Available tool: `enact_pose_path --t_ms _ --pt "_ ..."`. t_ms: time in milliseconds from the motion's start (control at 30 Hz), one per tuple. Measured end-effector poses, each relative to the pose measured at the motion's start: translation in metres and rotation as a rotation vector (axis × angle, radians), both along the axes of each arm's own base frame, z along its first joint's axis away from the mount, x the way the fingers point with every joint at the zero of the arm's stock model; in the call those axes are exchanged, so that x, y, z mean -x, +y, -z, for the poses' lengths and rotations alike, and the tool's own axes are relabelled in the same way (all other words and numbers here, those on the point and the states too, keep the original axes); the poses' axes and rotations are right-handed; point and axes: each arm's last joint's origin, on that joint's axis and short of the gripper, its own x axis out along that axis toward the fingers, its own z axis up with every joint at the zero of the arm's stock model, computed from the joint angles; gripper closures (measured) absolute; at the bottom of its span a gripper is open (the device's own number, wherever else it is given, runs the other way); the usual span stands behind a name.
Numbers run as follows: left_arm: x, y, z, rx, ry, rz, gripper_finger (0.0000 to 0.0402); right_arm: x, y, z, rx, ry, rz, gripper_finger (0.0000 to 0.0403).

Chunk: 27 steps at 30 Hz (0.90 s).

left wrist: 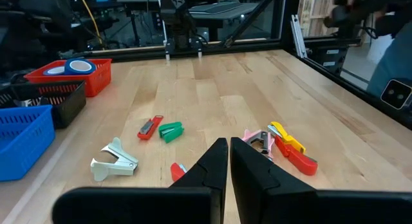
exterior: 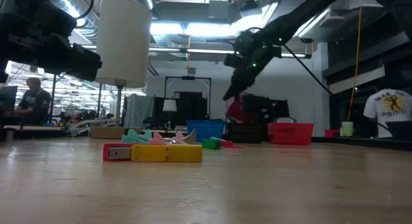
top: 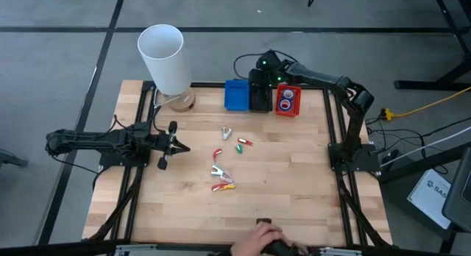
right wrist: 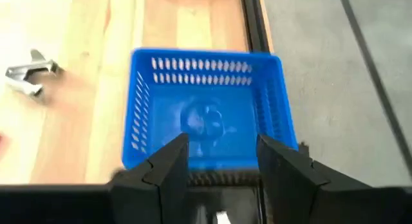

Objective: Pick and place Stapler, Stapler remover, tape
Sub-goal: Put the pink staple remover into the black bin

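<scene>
My left gripper (top: pixel 182 147) (left wrist: pixel 228 165) hovers shut over the table's left middle, its tips pointing at the scattered items. These are a silvery stapler remover (top: pixel 227 132) (left wrist: pixel 114 161), a small red stapler (left wrist: pixel 150 127), a green piece (left wrist: pixel 171 130), a pink remover (left wrist: pixel 259 140), a yellow stapler (left wrist: pixel 283 134) and a red stapler (left wrist: pixel 302 161), all lying flat. My right gripper (top: pixel 262 67) (right wrist: pixel 222 163) is open, pointing down above the blue basket (right wrist: pixel 206 114), where a blurred bluish thing shows. Two blue tape rolls (top: pixel 287 100) lie in the red basket (top: pixel 288 109). Pink and yellow rolls are out of view.
A black basket (top: pixel 259 94) stands between the blue basket (top: pixel 235 94) and the red one at the far edge. A tall white cylinder (top: pixel 163 57) rises at the far left corner. A person's hand (top: pixel 257 237) rests at the near edge. Bare wood lies on the right half.
</scene>
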Motion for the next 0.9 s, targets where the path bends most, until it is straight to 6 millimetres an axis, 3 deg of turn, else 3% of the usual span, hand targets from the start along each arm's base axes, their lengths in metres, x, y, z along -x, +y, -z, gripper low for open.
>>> enact_pose_path --t_ms 200,533,900 --pt "0.000 0.000 0.000 0.000 0.000 0.000 0.0386 -0.022 0.029 -0.002 0.003 -0.015 -0.023 0.0219" --pt "0.000 0.000 0.000 0.000 0.000 0.000 0.0386 -0.060 0.111 -0.002 -0.039 -0.020 -0.201 0.0219" --pt "0.000 0.000 0.000 0.000 0.000 0.000 0.0386 -0.074 0.170 -0.002 -0.338 -0.018 -0.143 0.0219"
